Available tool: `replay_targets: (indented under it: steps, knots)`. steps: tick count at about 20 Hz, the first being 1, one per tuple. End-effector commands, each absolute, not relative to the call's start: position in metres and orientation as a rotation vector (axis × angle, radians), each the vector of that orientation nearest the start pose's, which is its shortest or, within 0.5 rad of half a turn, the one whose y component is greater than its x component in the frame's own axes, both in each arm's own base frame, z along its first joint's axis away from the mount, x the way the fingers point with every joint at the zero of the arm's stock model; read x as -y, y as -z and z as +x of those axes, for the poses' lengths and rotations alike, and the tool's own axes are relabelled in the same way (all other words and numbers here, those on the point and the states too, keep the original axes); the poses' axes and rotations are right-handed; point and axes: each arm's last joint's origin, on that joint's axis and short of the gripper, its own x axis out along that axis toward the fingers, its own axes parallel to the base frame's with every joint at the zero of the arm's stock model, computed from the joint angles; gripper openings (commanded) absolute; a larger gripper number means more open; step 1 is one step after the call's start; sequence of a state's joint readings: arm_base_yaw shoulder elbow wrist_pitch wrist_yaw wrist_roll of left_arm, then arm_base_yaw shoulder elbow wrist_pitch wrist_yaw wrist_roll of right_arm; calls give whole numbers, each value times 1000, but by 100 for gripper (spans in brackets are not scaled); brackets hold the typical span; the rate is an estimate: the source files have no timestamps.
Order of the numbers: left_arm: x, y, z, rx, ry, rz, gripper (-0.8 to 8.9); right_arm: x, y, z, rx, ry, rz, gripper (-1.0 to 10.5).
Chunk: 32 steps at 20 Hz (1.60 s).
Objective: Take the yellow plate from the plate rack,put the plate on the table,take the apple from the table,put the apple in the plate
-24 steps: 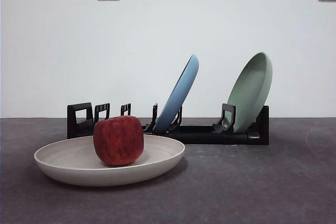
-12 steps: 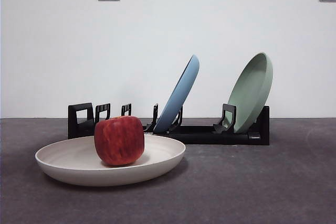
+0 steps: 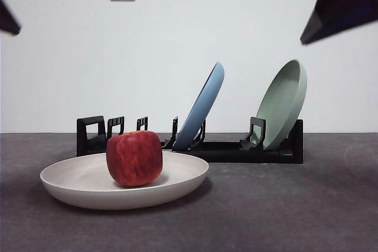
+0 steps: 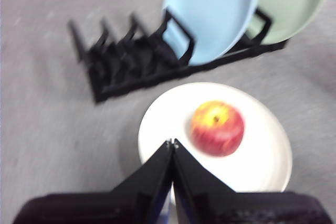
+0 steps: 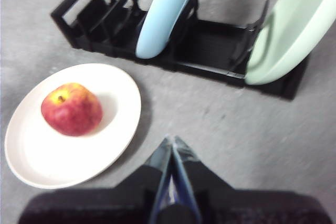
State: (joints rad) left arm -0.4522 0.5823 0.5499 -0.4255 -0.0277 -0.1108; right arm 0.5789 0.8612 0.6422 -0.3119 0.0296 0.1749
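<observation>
Both arms have swung out to the top corners, fingers pinched together and empty, while apple [image 3: 134,158] sits in plate [image 3: 82,178]: task done.

Open space above apple [image 3: 134,158] & yellow plate [image 3: 71,182]; plate rack [image 3: 236,149] behind (blue, green plates upright).

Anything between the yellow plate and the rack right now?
Nothing: only bare table separates the yellow plate from the plate rack, clearest in the right wrist view.

Black, wedge-shaped tapering tool [image 4: 171,142] jaws
</observation>
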Motion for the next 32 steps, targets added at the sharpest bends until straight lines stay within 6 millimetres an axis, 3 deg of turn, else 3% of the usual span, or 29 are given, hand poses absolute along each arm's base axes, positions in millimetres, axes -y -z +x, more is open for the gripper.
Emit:
replay_targets:
  steps: [1,4,17,20,25,28,32]
  knots:
    - [53,-247,114,-441,352,-53,-13,-100,-238,147,-553,-499,42,-12]
    - [52,-245,111,-410,357,-64,-13,-101,-226,144,-582,-508,28,-12]
    - [52,-242,111,-442,358,-55,-12,-101,-226,145,-589,-503,45,1]
    - [45,-247,104,-366,355,25,-12,-101,-225,145,-590,-502,45,1]
    - [21,-259,93,-187,202,120,-3,-101,-225,145,-590,-502,45,1]
    - [10,-245,91,-114,124,115,-3,-101,-225,145,-590,-502,45,2]
    - [0,-205,93,-75,59,106,-3,-101,-225,145,-590,-502,45,1]
